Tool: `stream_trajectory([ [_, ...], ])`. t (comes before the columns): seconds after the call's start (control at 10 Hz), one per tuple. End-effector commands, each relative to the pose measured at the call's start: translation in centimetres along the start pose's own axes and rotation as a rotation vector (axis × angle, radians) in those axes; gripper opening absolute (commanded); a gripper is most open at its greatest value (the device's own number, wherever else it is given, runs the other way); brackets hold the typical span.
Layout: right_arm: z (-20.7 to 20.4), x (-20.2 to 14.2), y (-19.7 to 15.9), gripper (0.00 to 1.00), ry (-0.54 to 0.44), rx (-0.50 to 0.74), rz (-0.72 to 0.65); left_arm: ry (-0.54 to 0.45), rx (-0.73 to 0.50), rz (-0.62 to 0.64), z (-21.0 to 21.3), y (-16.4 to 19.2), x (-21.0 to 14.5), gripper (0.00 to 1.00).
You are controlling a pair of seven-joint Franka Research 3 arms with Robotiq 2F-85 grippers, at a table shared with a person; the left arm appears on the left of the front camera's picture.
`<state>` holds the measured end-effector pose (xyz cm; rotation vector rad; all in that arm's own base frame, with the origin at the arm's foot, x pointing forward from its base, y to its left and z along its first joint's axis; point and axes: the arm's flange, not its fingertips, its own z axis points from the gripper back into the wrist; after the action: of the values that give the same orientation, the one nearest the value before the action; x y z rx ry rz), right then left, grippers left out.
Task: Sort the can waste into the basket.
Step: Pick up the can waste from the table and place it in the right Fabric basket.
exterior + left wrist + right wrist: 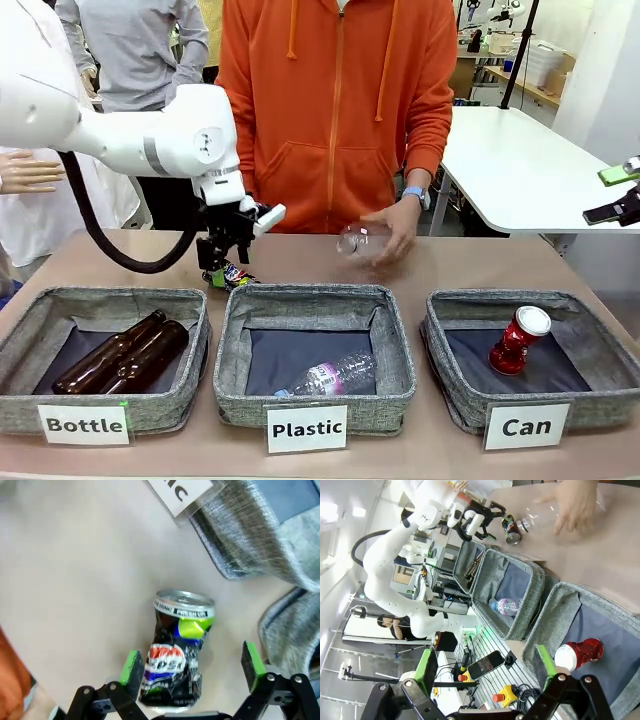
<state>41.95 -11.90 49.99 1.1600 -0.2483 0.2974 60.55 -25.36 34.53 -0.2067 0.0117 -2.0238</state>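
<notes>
Find the crushed can (pixel 175 655) lying on the table (pixel 470 265), just behind the Bottle basket (pixel 20 400) and the Plastic basket (pixel 235 400). You see the left gripper (pixel 192 667) standing over it, jaws apart, one green pad at each side. The red can (pixel 518 340) leans inside the Can basket (pixel 455 400). The right gripper (pixel 486 666) hangs high near that basket, jaws apart, holding nothing.

A: What do the signs read?
B: The "Bottle" sign (pixel 87 424) stands on the left basket (pixel 165 410), the "Plastic" sign (pixel 307 429) on the middle basket (pixel 240 405), the "Can" sign (pixel 526 427) on the right basket (pixel 590 408).
A: Any brand?
B: The crushed can (pixel 172 660) reads "PEPSI", with "PREMIUM" round its rim.
</notes>
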Motion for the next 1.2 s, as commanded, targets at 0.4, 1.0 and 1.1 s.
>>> stream_trajectory([
  [0.4, 0.1, -0.2, 0.1, 1.0, 0.006, 0.001, 0.014, 0.079, 0.013, 0.095, -1.4, 1.7, -0.6, 1.0],
  [1.0, 0.1, -0.2, 0.1, 1.0, 0.006, 0.001, 0.014, -0.366, 0.258, 0.452, 11.8, -12.5, -15.4, 1.0],
  [1.1, 0.1, -0.2, 0.1, 1.0, 0.006, 0.001, 0.014, -0.406, 0.261, 0.493, 12.0, -14.3, -17.3, 1.0],
])
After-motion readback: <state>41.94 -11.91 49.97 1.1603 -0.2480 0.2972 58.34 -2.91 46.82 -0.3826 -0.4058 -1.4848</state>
